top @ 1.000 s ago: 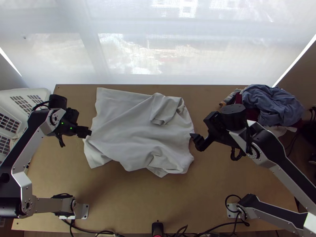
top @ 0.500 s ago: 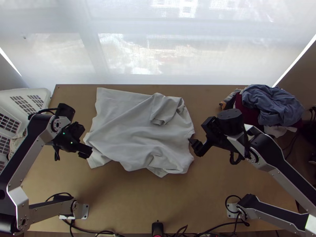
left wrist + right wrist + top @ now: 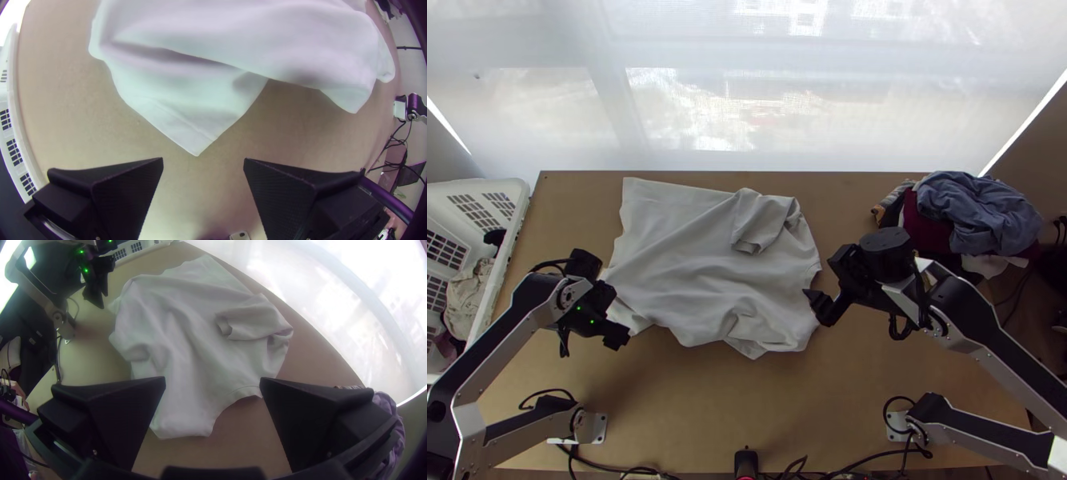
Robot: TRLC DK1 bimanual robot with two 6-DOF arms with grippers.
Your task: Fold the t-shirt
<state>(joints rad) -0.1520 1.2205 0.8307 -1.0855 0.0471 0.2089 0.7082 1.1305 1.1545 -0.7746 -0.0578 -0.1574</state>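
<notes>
1. Left arm (image 3: 494, 340), base around 7 o'clock: silver-grey links, black covers, little screws (image 3: 565, 294), two green lights (image 3: 592, 322) by the wrist, black cable (image 3: 547, 263) looping there too.
2. Right arm (image 3: 1015, 352), base near 5 o'clock: same silver/black combo, plus a chunky black cylinder (image 3: 886, 245).
3. Plates (image 3: 597, 429) under both: pale, with screw holes.
4. Left gripper (image 3: 617, 338), right gripper (image 3: 814, 306): wide black wedge fingers (image 3: 122, 195), the left's finely ribbed.
</notes>
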